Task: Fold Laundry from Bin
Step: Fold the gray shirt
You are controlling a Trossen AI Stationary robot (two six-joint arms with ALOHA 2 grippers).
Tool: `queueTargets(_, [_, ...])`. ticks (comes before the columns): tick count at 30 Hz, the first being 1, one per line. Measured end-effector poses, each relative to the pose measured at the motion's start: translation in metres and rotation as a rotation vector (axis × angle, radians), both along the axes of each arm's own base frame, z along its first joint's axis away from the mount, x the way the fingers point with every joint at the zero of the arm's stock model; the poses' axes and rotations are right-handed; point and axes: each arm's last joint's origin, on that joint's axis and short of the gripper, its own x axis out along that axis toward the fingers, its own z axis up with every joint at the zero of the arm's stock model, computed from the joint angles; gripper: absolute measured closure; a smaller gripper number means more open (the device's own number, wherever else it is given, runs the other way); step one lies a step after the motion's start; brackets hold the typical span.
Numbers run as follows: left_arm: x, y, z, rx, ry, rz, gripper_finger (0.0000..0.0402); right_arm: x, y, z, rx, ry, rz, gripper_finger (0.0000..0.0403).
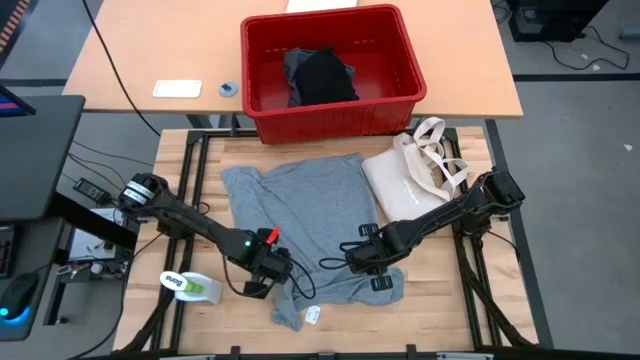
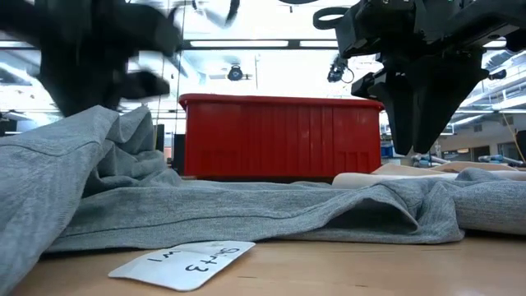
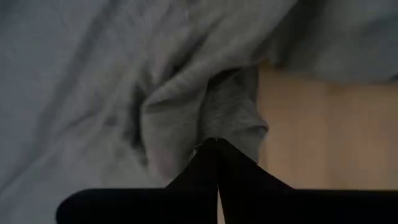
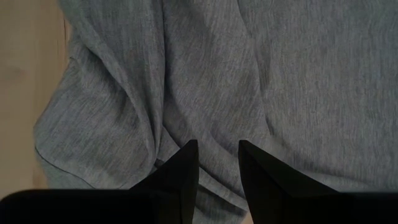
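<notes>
A light grey T-shirt (image 1: 300,215) lies spread on the wooden table, with a white tag (image 1: 312,315) at its near edge. My left gripper (image 1: 270,268) is shut on the shirt's near left part. My right gripper (image 1: 370,262) stands open just above the shirt's near right part (image 4: 205,93); its fingertips (image 4: 186,155) show apart, with grey cloth in the gap. The red bin (image 1: 330,70) stands beyond the table's far edge and holds a black garment (image 1: 322,78). My left gripper pinches a bunched fold of the grey T-shirt (image 3: 230,121) between its two shut fingers, close to the shirt's edge, where bare wood shows beside it. The fingers come from above, pointing down. The cloth is drawn up into a peak (image 2: 103,123), while the shirt's other parts lie on the table.
A cream tote bag (image 1: 415,170) lies at the table's far right, touching the shirt. A roll with a green label (image 1: 190,286) sits near the front left corner. A white card (image 1: 177,88) and a small ring (image 1: 228,89) lie left of the bin.
</notes>
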Motion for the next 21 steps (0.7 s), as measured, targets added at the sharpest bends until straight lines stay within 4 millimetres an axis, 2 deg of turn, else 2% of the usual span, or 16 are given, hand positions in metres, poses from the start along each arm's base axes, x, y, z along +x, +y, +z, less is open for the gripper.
queueTargets(6, [-0.015,-0.023,0.057,-0.215,0.146,-0.011,0.0400,-0.001,0.000,0.000,-0.002,0.007,-0.005,0.0281])
queueTargets(8, [-0.020,-0.031,0.069,-0.269,0.193,-0.010,0.0400,-0.001,0.000,0.000,-0.002,0.007,-0.005,0.0281])
queueTargets(10, [-0.022,-0.037,0.073,-0.228,0.145,-0.062,0.0400,-0.001,0.000,0.000,-0.001,0.006,-0.004,0.0281])
queueTargets(12, [-0.018,-0.039,0.068,-0.093,0.012,-0.070,0.0400,0.000,0.000,0.000,-0.003,0.003,-0.004,0.0281])
queueTargets(14, [-0.013,-0.039,0.055,-0.042,-0.070,-0.024,0.0393,0.000,0.000,0.000,-0.007,-0.001,-0.004,0.0281])
queueTargets(21, [-0.015,-0.027,-0.007,-0.086,0.057,0.107,0.0324,0.000,0.000,0.000,-0.001,0.002,0.001,0.0281])
